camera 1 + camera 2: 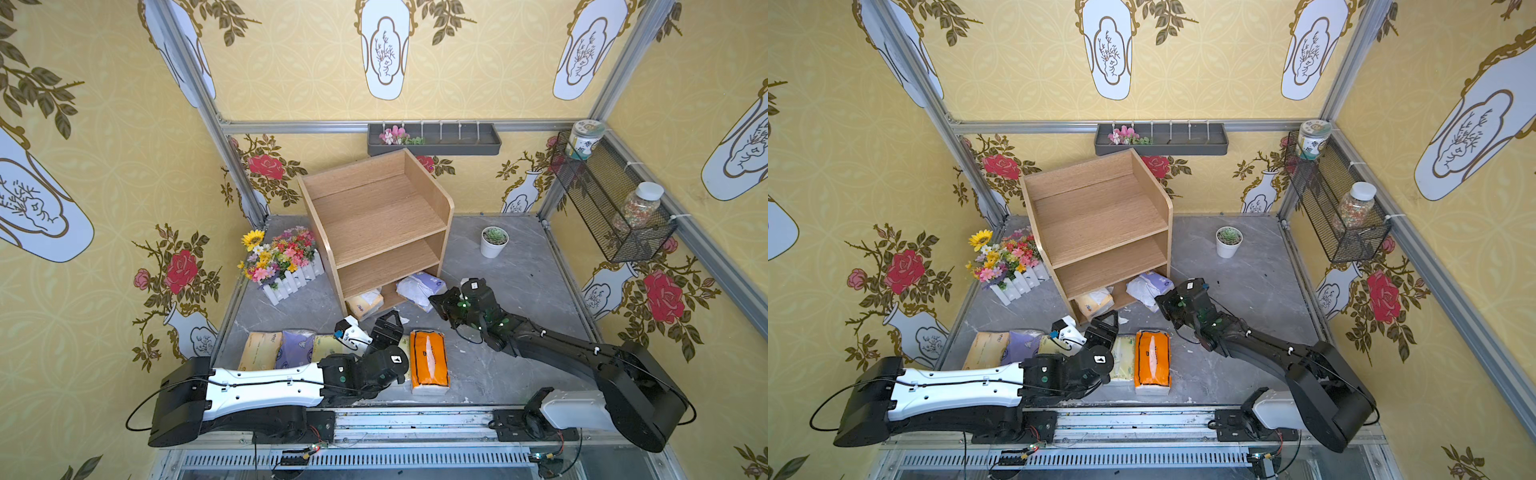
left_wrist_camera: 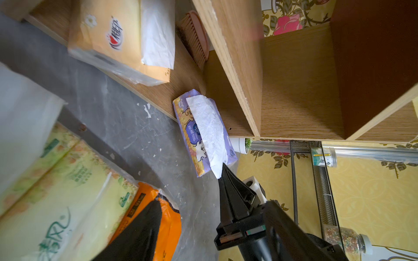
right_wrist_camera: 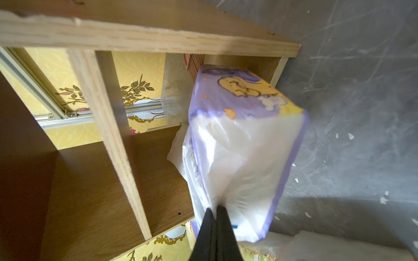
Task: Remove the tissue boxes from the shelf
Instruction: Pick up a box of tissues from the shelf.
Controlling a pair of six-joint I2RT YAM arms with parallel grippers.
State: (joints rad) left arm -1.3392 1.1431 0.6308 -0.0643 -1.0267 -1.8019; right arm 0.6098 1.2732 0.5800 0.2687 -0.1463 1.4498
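The shelf (image 1: 376, 216) stands at the back of the table, its upper two tiers bare. On the bottom tier lies a tan tissue box (image 1: 365, 302). A lavender tissue box (image 1: 419, 289) (image 3: 244, 146) sticks out of that tier's right end, and my right gripper (image 1: 437, 302) (image 3: 216, 210) is shut on its front end. My left gripper (image 1: 390, 323) (image 1: 1104, 326) hovers open and empty just in front of the shelf. One of its fingers (image 2: 144, 230) shows over the orange box (image 1: 430, 361). Along the front lie tan (image 1: 259, 351), lavender (image 1: 296, 347) and pale yellow (image 1: 1121, 359) boxes, partly hidden by the left arm.
A white fence planter of flowers (image 1: 282, 257) sits left of the shelf and a small succulent pot (image 1: 493, 241) right of it. A dark wall tray (image 1: 434, 139) hangs behind. A mesh basket (image 1: 611, 203) with jars hangs on the right wall.
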